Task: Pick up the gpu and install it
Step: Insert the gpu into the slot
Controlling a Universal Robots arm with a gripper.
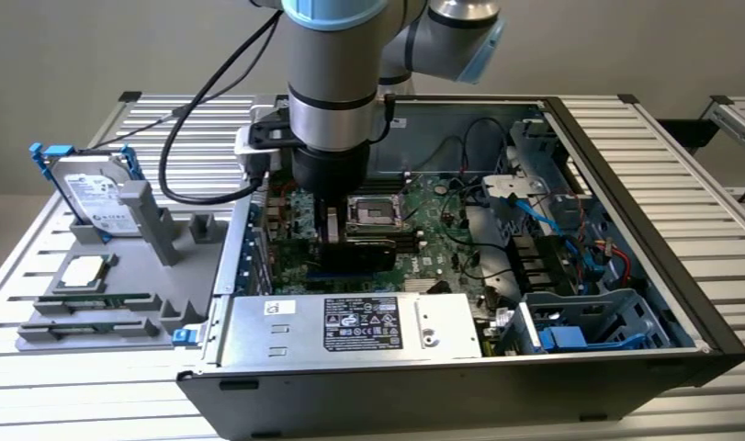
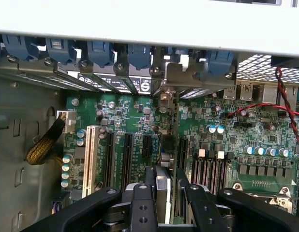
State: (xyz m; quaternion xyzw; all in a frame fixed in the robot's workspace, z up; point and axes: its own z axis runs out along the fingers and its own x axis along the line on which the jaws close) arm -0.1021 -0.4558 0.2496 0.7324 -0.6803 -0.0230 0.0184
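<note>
Gripper (image 2: 165,203) is clamped on the gpu (image 2: 162,164), edge-on over the motherboard (image 2: 227,121) slots, near the case (image 1: 648,239) wall with the bracket openings. Thin, stiff and light, it seems fragile; holding its board edges suits.

Open black metal computer case (image 1: 703,340) on the slatted aluminium table (image 1: 666,138) — green motherboard (image 1: 440,230) exposed inside, silver labelled power-supply box (image 1: 347,323) along its near side. On the exterior view's left, a grey plastic parts stand (image 1: 152,303) — silver hard drive with blue rails (image 1: 90,193) standing upright in it.
</note>
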